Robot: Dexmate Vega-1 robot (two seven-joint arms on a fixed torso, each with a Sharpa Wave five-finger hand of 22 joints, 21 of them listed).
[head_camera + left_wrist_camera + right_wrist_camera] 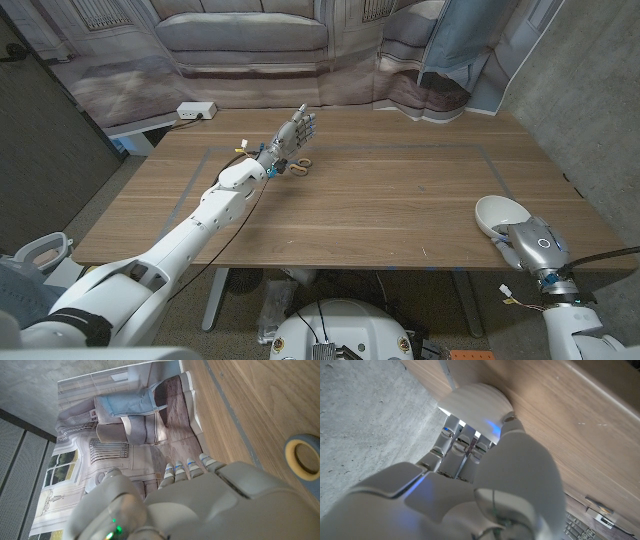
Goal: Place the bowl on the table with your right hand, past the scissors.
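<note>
Right hand (528, 243) grips round white bowl (497, 215) at the wooden tabletop's (380, 210) near-right edge; yellow-handled scissors (297, 166) lie far-left, under the open-fingered, empty left hand (292, 134).

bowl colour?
White; the bowl, held by the right hand, shows best in the head view.

Printed backdrop (250, 40) behind wooden table (380, 200), grey concrete wall (590, 90).

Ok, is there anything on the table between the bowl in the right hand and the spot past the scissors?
Nothing visible on the wood in between. The right hand holds the bowl at the table's right edge. The scissors lie across the table, with the left hand raised over them, so that hand crowds the area.
</note>
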